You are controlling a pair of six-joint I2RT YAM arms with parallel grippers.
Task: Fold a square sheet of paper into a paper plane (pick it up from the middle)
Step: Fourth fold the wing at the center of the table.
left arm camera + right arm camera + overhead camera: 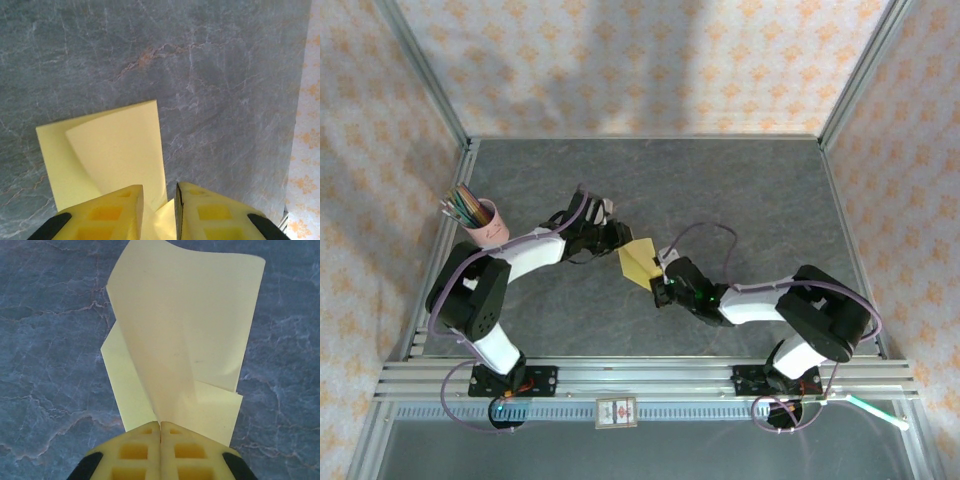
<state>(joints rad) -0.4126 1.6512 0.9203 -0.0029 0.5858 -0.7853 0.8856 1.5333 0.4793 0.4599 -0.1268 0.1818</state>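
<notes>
Now clenched by the right gripper (pixel 160 426) at its four o'clock corner: thin yellow square sheet of paper (pixel 185 330), part-folded, anchored mid-table (pixel 750 190). Straddled at ten o'clock by the left gripper (pixel 159 200), jaws narrowly parted, likely for creasing.

Nothing legible: no words, numbers or brand names clear enough to read. Closest to it, a small white tag (pixel 617 411) fixed at the middle of the front rail (pixel 650 378), with a red mark at its centre and whatever is printed on it far too small to make out.
</notes>
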